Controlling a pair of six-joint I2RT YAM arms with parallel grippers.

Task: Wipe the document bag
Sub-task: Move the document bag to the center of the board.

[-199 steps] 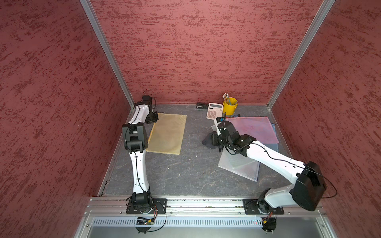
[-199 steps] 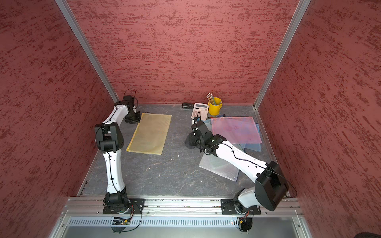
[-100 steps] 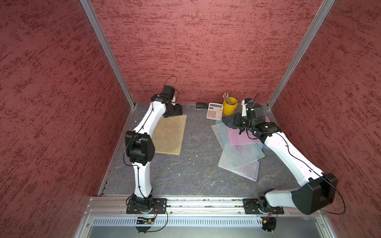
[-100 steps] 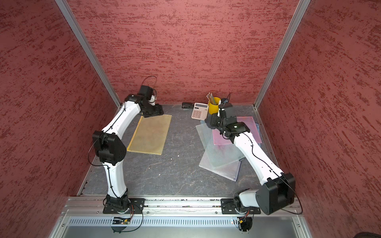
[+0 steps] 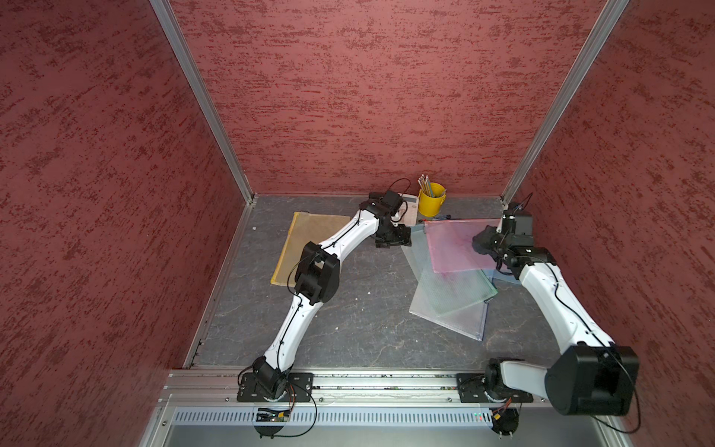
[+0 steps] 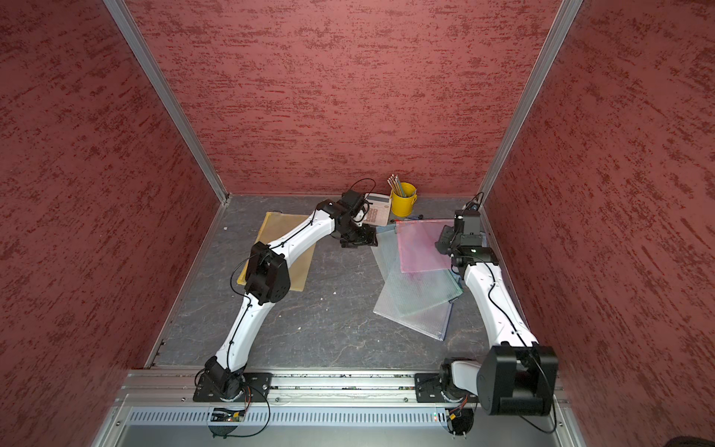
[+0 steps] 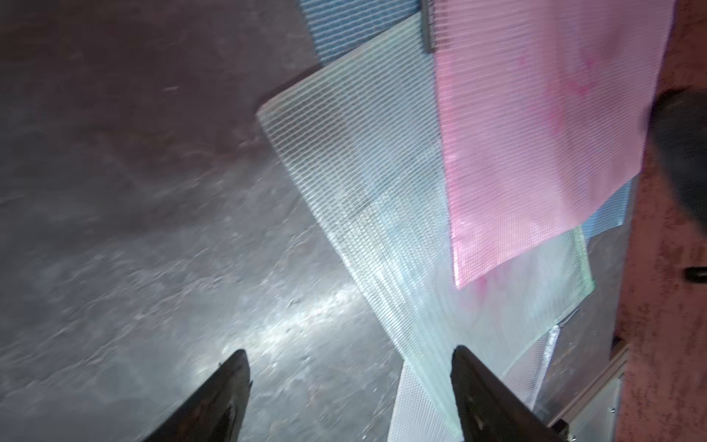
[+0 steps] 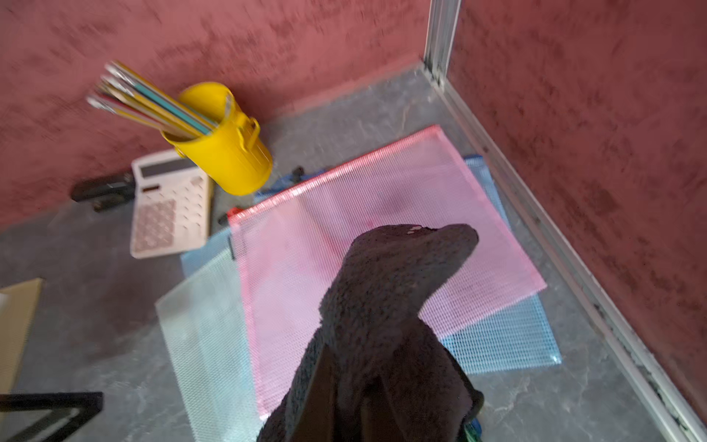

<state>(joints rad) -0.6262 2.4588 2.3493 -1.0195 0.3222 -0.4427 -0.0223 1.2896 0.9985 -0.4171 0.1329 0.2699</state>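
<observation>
A: Our right gripper (image 8: 344,402) is pinched on the cloth (image 8: 390,298), which hangs over the pink bag (image 8: 306,252). That bag tops the pile in the far right corner.
B: Our left gripper (image 7: 349,354) is spread wide and empty, at the clear bag's (image 7: 363,183) edge.
A: We judge wiping is about to start. Next we press the cloth down while the left pins a corner.
B: We can't tell whether the cloth touches the bag, and its smudges are blurred.

No legible txt anywhere, calculator (image 8: 170,203) keys too blurred to read

Even bright top views, wrist views motion-blurred, glare on tabletop (image 7: 267,325)
</observation>
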